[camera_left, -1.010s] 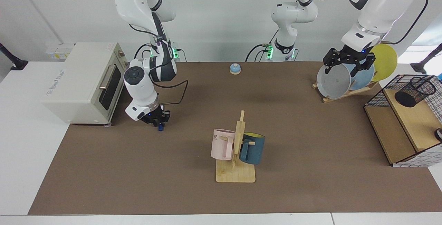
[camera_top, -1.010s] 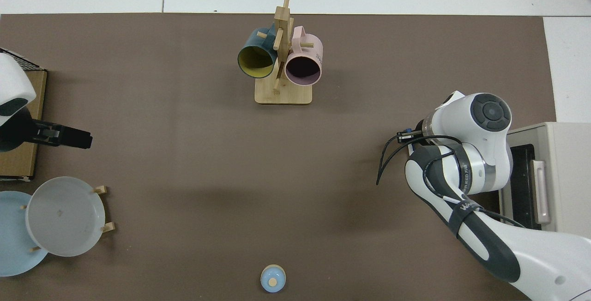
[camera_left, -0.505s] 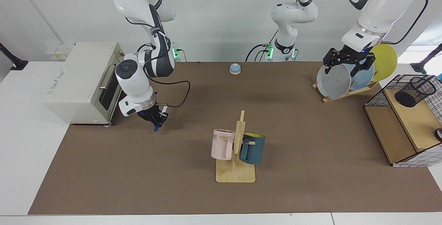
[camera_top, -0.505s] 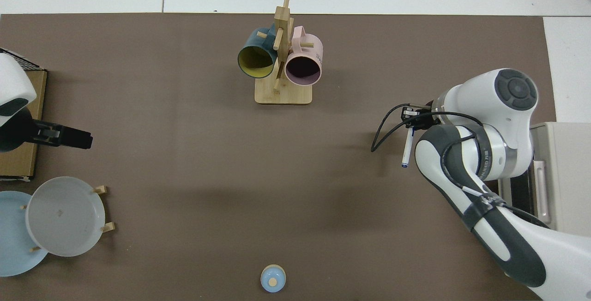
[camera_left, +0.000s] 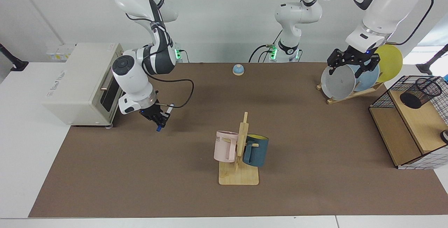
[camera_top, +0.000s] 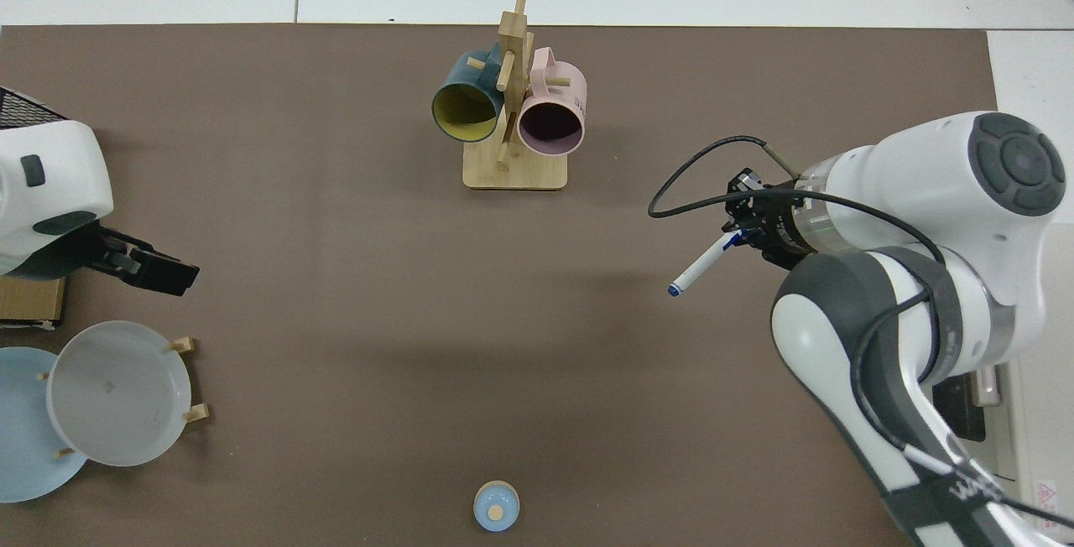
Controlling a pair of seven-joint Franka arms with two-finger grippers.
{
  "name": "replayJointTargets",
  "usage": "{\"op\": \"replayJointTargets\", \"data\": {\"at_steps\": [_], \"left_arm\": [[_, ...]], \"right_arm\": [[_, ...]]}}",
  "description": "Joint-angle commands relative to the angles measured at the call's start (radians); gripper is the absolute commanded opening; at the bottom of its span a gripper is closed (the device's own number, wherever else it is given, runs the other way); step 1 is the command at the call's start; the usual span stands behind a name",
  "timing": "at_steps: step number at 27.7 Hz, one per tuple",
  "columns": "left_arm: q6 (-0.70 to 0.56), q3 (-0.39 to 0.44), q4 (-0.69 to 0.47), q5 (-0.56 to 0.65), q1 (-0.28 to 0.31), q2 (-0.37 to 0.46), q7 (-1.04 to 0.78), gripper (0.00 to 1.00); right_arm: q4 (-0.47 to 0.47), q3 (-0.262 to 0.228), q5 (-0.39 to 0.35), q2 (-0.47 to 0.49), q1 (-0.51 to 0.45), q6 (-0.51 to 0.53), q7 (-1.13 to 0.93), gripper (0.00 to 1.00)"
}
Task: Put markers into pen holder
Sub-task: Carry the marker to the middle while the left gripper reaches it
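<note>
The marker [camera_top: 698,265] hangs tilted above the brown mat [camera_left: 175,172], off the surface, just beside the toaster oven [camera_left: 82,83], with bare mat between it and the mug rack [camera_left: 239,158]. The right gripper [camera_left: 158,116] is clamped on its capped end, the blue tip pointing out. The pen holder [camera_left: 420,92] stands upright on the wire-and-wood shelf box [camera_left: 407,126] at the far edge, nothing visible inside. The left gripper [camera_left: 353,62] waits, fingers spread, over the plate rack [camera_left: 344,83]
</note>
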Motion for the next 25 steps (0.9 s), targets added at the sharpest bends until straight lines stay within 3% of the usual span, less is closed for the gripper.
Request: {"op": "replayJointTargets", "data": {"at_steps": [1, 4, 11, 17, 21, 25], "left_arm": [[-0.005, 0.011, -0.014, -0.036, -0.019, -0.016, 0.235, 1.00], [0.007, 0.008, -0.014, -0.036, -0.040, -0.015, 0.333, 1.00], [0.019, -0.053, -0.026, -0.036, -0.106, -0.021, 0.389, 1.00], [0.172, -0.121, -0.192, -0.053, -0.106, -0.082, 0.512, 1.00], [0.263, -0.127, -0.316, -0.195, -0.109, -0.148, 0.558, 1.00], [0.346, -0.182, -0.397, -0.263, -0.117, -0.205, 0.564, 1.00]], "right_arm": [[-0.017, 0.080, -0.031, -0.069, -0.003, -0.079, 0.218, 0.00], [-0.015, 0.129, -0.106, -0.097, -0.004, -0.089, 0.330, 0.00], [0.017, 0.240, -0.117, -0.117, -0.004, -0.148, 0.625, 0.00], [0.057, 0.283, -0.115, -0.109, -0.004, -0.182, 0.786, 0.00], [0.069, 0.320, -0.098, -0.106, -0.004, -0.178, 0.866, 0.00], [0.069, 0.346, -0.097, -0.095, -0.003, -0.159, 0.955, 0.00]]}}
